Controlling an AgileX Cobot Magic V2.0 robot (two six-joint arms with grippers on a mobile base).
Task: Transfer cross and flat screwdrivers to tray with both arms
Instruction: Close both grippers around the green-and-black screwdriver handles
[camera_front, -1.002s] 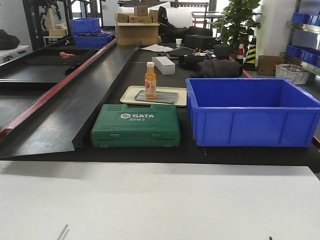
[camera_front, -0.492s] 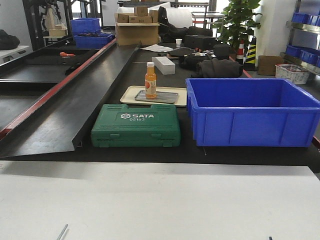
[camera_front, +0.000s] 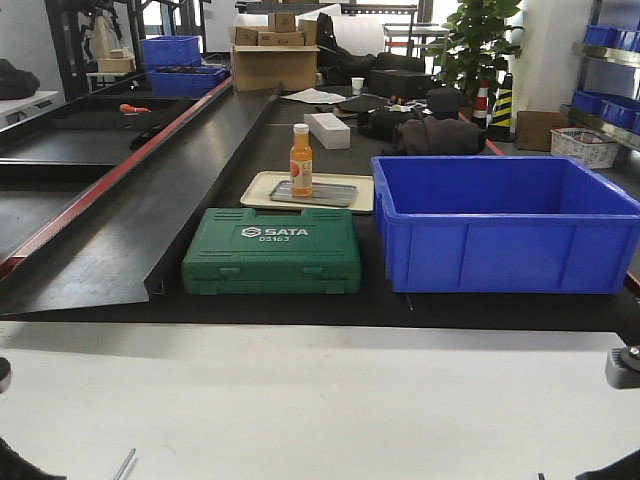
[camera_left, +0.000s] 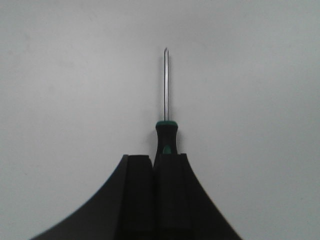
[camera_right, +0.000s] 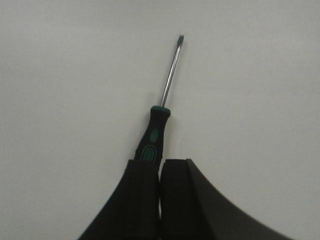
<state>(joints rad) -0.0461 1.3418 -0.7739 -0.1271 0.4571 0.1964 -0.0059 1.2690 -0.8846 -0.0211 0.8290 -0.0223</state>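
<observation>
As arms (camera_front: 624, 367) newly edge into view, left hand (camera_left: 154, 163) pinches cross screwdriver (camera_left: 165, 134), right hand (camera_right: 160, 168) flat screwdriver (camera_right: 157, 128).

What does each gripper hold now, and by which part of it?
The left gripper holds the cross screwdriver by its handle; the right gripper holds the flat screwdriver by its handle too. Both shafts stick out free.

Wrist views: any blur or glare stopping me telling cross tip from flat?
Left wrist view: even light, no glare, the black-and-green-handled cross screwdriver is sharp to its pointed tip. Right wrist view: the black-and-green-handled flat screwdriver is equally crisp, blade tip readable.
</observation>
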